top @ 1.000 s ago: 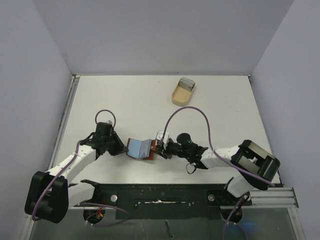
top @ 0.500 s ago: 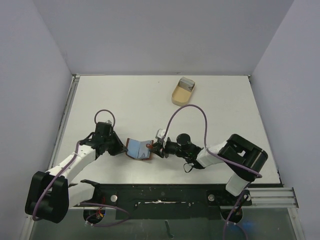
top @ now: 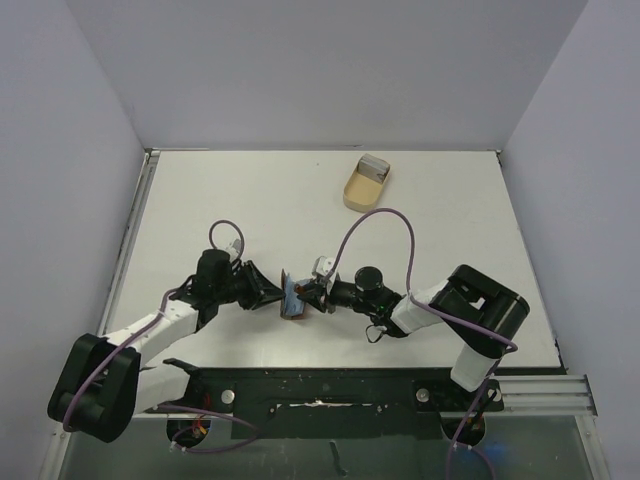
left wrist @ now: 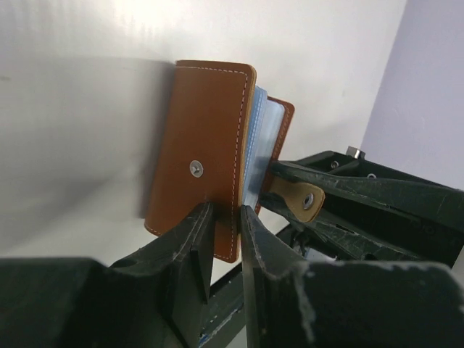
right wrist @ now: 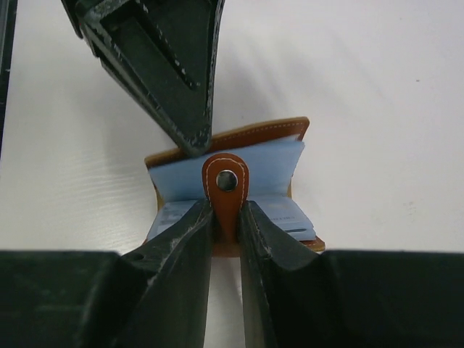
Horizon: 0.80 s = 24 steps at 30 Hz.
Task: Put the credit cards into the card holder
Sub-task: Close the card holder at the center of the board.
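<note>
writing: faint print on the lower pale blue faces in the right wrist view, too small to read.

card holder: reddish-brown, leather look, white stitching along the edges, a metal snap stud on the outer cover. it is up on edge over the white table, folded about halfway. whether it touches the table, cannot tell. it sits well apart from the tan oval tray, off the tray's near-left side.

credit cards: pale blue sheets sandwiched between the two covers, top edges showing just under the far cover. how many, cannot tell, nor which layers are cards and which are pockets.

right gripper: on the tray's side of the holder. fingers are pressed in on the strap tab; the tab's rounded end, with its snap ring, stands just above the fingertips.

left gripper: on the side of the holder away from the tray. fingers are a narrow gap apart, straddling the lower corner of the outer cover. whether they press the leather, cannot tell.

hidden or hard to make out: the holder's slots are out of sight. from above, the holder's pale blue inside shows between the two black grippers. a small grey thing lies at the tray's far end, too small to identify.
</note>
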Motion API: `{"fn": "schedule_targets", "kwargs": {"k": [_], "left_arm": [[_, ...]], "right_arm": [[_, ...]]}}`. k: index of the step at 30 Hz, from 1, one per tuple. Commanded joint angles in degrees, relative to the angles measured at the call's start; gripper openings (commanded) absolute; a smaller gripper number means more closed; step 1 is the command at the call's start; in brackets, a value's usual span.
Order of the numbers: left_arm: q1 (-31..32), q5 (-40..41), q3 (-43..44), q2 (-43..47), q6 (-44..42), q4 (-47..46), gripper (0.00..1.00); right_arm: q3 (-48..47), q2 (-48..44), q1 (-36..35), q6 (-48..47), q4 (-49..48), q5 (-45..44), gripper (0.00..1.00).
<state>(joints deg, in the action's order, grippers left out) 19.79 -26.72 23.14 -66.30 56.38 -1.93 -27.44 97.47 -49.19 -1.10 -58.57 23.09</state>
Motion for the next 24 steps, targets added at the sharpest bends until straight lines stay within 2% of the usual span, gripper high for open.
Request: {"fn": "schedule_targets", "kwargs": {"k": [1,10,19,21,24], "left_arm": [[4.1,-2.5,-1.2,-2.1,4.1,-10.7,0.20],[11.2,2.9,0.6,-9.9,4.4,-12.7,0.23],[12.3,4.7,1.4,-12.6,3.5,-12.3,0.15],[12.3,5.0,2.1,-11.7,3.5,-11.4,0.15],[12.3,8.2,4.5,-9.5,2.8,-5.3,0.22]], "right_arm": [[0.0,0.8,0.0,-0.2,-8.2,0.9,0.00],[1.2,2.7,0.5,0.6,-11.7,1.0,0.00],[5.2,-3.8,1.9,4.0,-5.4,-1.3,0.26],[6.2,-6.9,2.0,5.9,-2.9,-2.0,0.30],[7.8,-11.6,1.9,9.9,0.4,-3.4,0.37]]}}
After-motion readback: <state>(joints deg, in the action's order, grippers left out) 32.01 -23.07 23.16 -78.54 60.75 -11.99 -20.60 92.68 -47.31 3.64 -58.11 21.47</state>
